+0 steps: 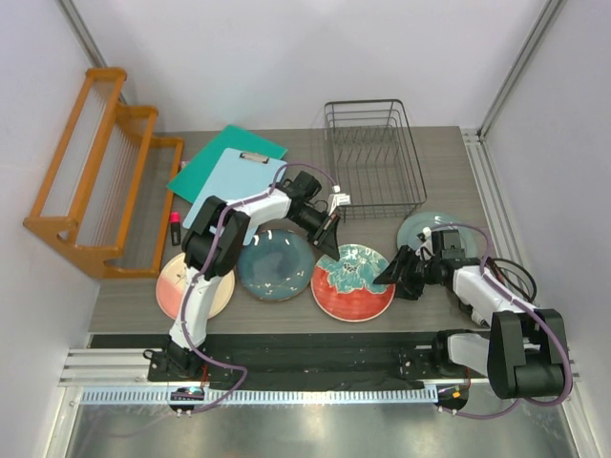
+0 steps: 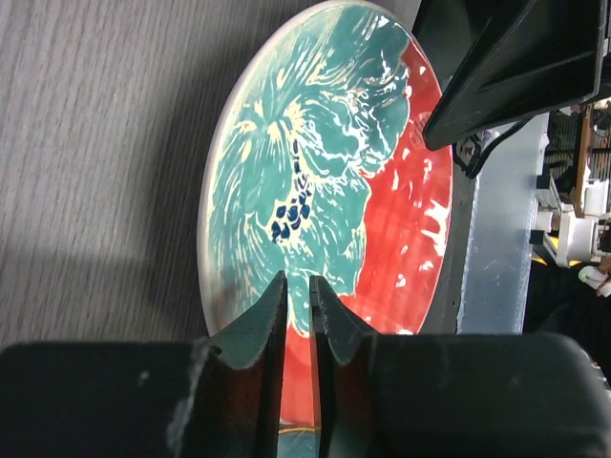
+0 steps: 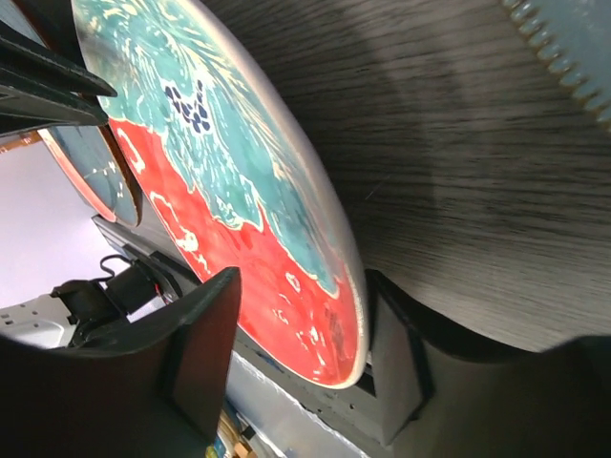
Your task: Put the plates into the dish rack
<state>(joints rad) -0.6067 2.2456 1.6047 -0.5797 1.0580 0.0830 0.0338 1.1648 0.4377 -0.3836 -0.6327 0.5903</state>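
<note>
The red-and-teal floral plate [image 1: 353,281] lies at the table's front middle and fills the left wrist view [image 2: 325,153] and the right wrist view [image 3: 239,210]. My left gripper [image 1: 329,240] is shut and empty, its tips [image 2: 296,286] over the plate's far-left rim. My right gripper [image 1: 389,274] is open, its jaws straddling the plate's right rim [image 3: 305,296], one finger under it and one above. The dark teal plate [image 1: 277,265] and the pink-and-cream plate [image 1: 191,284] lie to the left. The pale grey-green plate [image 1: 425,227] lies partly behind my right arm. The dish rack [image 1: 374,157] stands empty at the back.
An orange wooden tiered rack [image 1: 100,172] stands at the far left. A light blue clipboard [image 1: 234,176] lies on a green one [image 1: 215,157] behind the plates, with a small red marker [image 1: 177,224] beside them. The table's front edge [image 1: 315,336] runs just below the plates.
</note>
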